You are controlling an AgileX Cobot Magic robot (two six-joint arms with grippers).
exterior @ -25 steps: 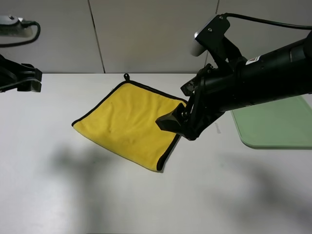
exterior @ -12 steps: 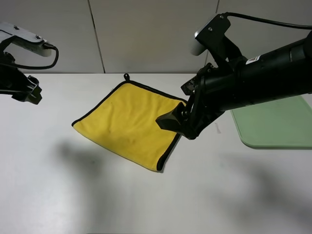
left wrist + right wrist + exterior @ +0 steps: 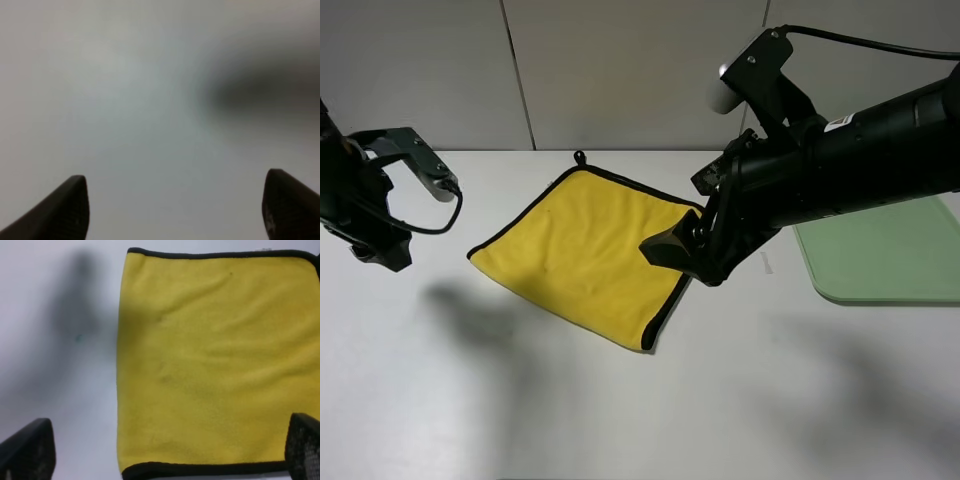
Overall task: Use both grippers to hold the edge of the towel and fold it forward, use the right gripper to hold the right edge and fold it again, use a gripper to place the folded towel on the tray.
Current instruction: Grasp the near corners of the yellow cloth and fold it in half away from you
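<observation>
Your towel lies flat mid-worktop. Your right end effector hangs over its 3 o'clock edge, jaws wide, empty. Your left end effector, well off at 9 o'clock, stands parted, holding nothing.

White table, yellow towel, green tray

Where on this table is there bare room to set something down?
The whole near strip of table in front of the towel is bare, as is the gap between the towel's left corner and the left gripper. The visible part of the tray is empty too. Crowded: the towel's right edge, under the right gripper.
</observation>
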